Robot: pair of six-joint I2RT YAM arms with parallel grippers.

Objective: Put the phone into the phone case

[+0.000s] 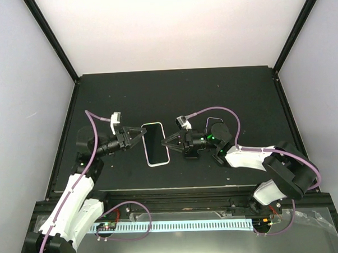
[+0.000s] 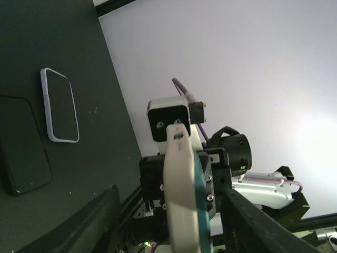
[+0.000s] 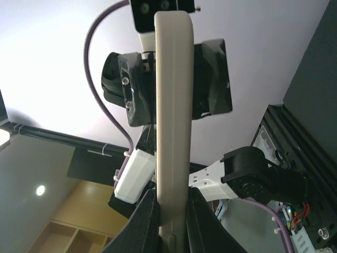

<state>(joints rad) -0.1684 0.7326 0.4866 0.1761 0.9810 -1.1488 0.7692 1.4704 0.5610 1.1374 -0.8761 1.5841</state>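
Observation:
A white phone case (image 1: 156, 144) with a dark-faced phone in it hangs flat above the black table (image 1: 173, 92), between my two grippers. Both wrist views show it edge-on as a cream slab (image 3: 174, 105). In the left wrist view (image 2: 179, 200) a teal strip runs along its upper side. I cannot tell how deep the phone sits. My right gripper (image 1: 165, 143) (image 3: 172, 192) is shut on the case's right side, one finger on each face. My left gripper (image 1: 142, 133) (image 2: 171, 190) is open, its fingers spread above and below the case's left side without touching it.
In the left wrist view a white-rimmed dark slab (image 2: 59, 105) and a black slab (image 2: 21, 145) lie flat on the table below; the white-rimmed one shows partly in the top view. Black frame posts stand at the table's corners. A rail (image 1: 179, 224) runs along the near edge.

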